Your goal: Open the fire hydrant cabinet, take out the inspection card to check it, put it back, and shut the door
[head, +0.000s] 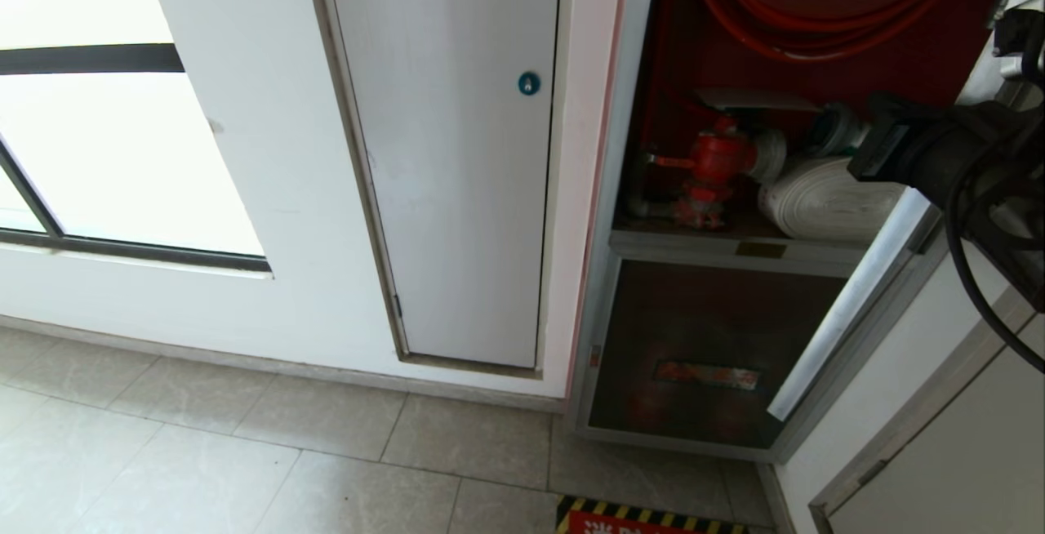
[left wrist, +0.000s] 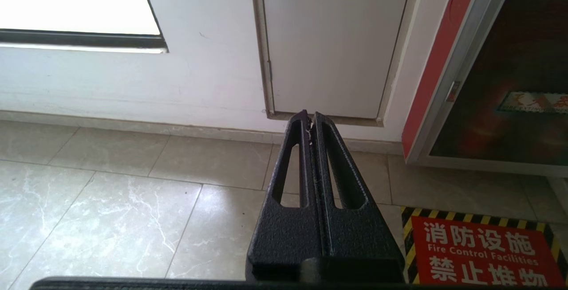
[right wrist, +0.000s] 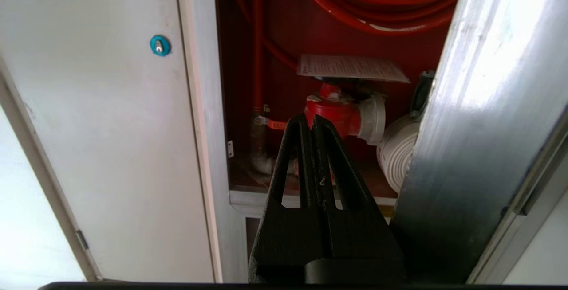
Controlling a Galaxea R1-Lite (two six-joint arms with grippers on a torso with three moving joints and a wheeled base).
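**Cabinet's open, card's sitting on the valve, both grippers clenched on nothing**

Starting closest to you: your left gripper (left wrist: 310, 119) is parked low over the floor tiles (left wrist: 111, 201), fingers pressed flat together with nothing between them. Just beside it on the floor you've got the red "Fire Control Facilities" sign (left wrist: 481, 254) with the yellow-black border.

Your right gripper (right wrist: 313, 121) is clenched tight too, empty, and it's up at cabinet height pointing into the opening. In the head view you only get the black wrist and cables of that arm coming in from the right edge (head: 939, 150); the fingertips themselves don't show there.

Right next to that arm is the door (right wrist: 470, 117), swung out toward you, its silver frame edge filling the right side of the right wrist view.

Past that, inside the fire hydrant cabinet (head: 608, 215): the inspection card (right wrist: 350, 67) is lying flat on top of the red valve (right wrist: 333, 115), roughly level, well clear of your right fingertips. The white rolled hose (head: 824, 199) sits just beside the valve, and the red hose reel (right wrist: 377, 1) hangs above them all. Below the shelf is the smaller dark glass panel (head: 702, 346) with its red label.

Further left on the wall there's the plain white panel (head: 457, 175) with the blue round lock (head: 529, 83), then the window (head: 106, 150).
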